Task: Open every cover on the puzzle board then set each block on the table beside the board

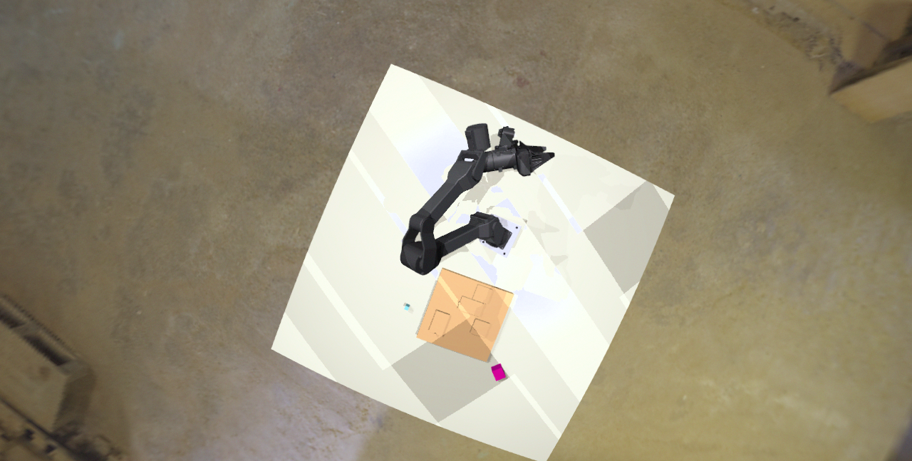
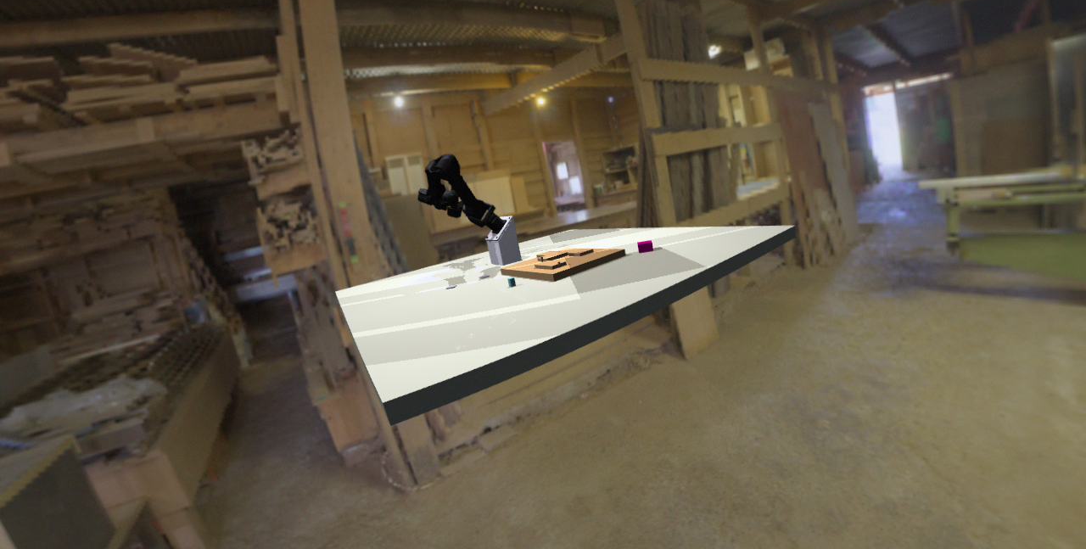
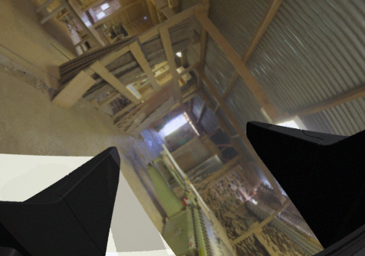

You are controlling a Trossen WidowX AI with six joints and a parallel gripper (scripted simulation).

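Black fingers of the jaws (image 1: 547, 155) are filling the bottom of the wrist view, standing wide apart with nothing between them; beyond them only the shed roof, beams and a corner of the white surface (image 3: 30, 170) are showing. So the jaws are open and are pointing away from the work, high above the surface.

The puzzle board (image 1: 468, 320) is lying well behind the jaws, on the other side of the arm's base (image 1: 504, 234). Its covers (image 1: 474, 305) are appearing as raised plates on top, but whether each one is fully open I cannot tell from this far. A magenta block (image 1: 498, 372) is resting on the surface just past the board's far corner, and a small teal block (image 1: 407, 307) is sitting beside the board's edge, both apart from the board and far from the jaws.

I am judging that the task is near its end and the hand is moving away. To do this step well, the arm should be keeping the jaws high and away from the board, so no link is sweeping over the covers or pushing a block back. If any well is still holding a block, which the views are not showing, the jaws should be returning from above, not from the side.
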